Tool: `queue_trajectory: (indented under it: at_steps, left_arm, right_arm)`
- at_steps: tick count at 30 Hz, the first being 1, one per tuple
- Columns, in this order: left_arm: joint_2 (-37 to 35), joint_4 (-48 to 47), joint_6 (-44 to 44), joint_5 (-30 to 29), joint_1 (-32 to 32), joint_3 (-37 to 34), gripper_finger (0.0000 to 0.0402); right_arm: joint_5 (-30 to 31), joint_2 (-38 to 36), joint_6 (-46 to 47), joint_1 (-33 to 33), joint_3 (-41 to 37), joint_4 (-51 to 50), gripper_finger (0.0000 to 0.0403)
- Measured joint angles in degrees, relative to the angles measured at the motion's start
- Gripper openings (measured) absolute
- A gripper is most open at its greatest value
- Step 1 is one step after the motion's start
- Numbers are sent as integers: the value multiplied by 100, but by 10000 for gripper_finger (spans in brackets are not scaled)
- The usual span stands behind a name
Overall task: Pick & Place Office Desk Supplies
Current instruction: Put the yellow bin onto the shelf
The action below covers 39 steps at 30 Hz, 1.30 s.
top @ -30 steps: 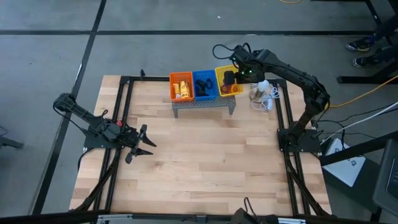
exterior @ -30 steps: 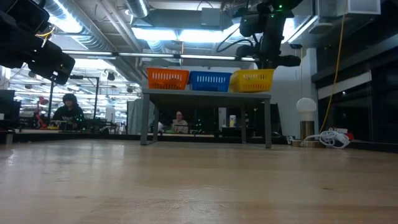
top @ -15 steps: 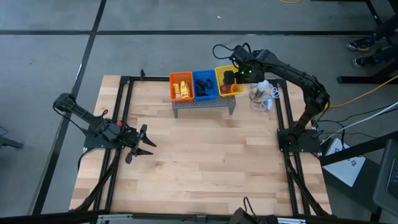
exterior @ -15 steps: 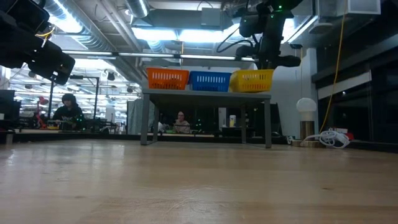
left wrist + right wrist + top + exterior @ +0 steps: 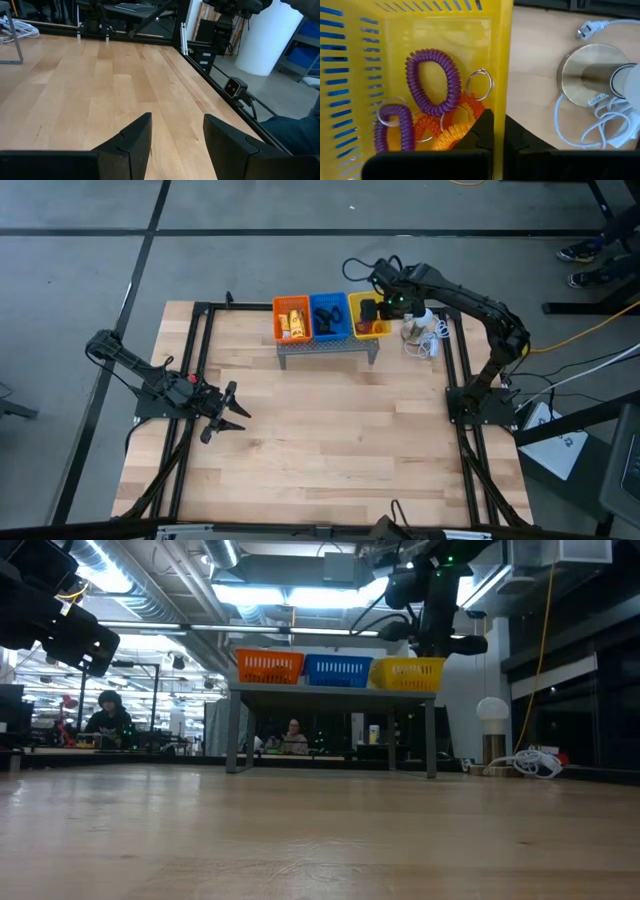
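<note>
Three small baskets stand in a row on a grey perforated shelf [image 5: 328, 348] at the table's far side. The orange basket [image 5: 291, 318] holds yellow-orange packets. The blue basket [image 5: 328, 316] holds black clip-like pieces. The yellow basket [image 5: 502, 60] holds purple coil loops [image 5: 432, 82] and orange coil loops [image 5: 452, 132] with metal rings. My right gripper [image 5: 498, 127] is shut and points down over the yellow basket's right wall. My left gripper [image 5: 177, 132] stands open over bare wood at the table's left, with nothing between its fingers. My right gripper's shut fingers [image 5: 485, 125] come from above, right at the rim of the yellow basket's right wall [image 5: 499, 107]. I cannot tell whether they touch the wall or the orange loop beside them.
A white round bulb on a metal base [image 5: 590, 75] with a coiled white cord [image 5: 428, 338] sits right of the shelf. Black frame rails [image 5: 195, 380] run along the table's sides. The near half of the table is bare wood [image 5: 330, 450]. People sit in the room beyond.
My right gripper has sunk a little toward the yellow basket, staying shut.
</note>
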Motion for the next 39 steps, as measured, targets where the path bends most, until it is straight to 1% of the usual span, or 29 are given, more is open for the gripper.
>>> queue_trajectory:
  at_steps: [13, 24, 39]
  left_arm:
    - [0, 9, 20, -2, 2, 0, 173]
    - [0, 13, 57, -4, 0, 0, 173]
    - [-1, 15, 61, -7, 0, 0, 173]
  right_arm:
    - [-135, 0, 2, 2, -55, 416, 3]
    - [-257, 0, 98, 8, -55, 406, 3]
    - [-280, 0, 109, 55, -55, 410, 3]
